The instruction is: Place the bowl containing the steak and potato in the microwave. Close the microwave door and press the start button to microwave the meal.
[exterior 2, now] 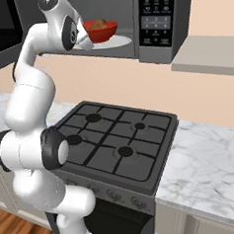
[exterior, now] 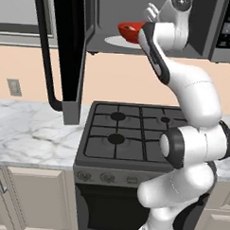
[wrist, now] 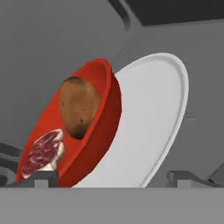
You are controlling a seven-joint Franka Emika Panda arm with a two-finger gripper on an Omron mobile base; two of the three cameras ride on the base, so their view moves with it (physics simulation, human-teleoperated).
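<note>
bowl: red, on the white turntable plate inside the microwave
potato: in bowl, next to steak
claw: spread wide, pinching nothing
microwave door: open

The red bowl sits on my microwave's white turntable, holding the brown potato and marbled steak; door open.

Apart from a few keypad digits, no text, brand, number or sign can be read here. The keypad panel of the microwave carries rows of small pale markings on dark buttons, most too small and blurred to make out, in both base views.
</note>
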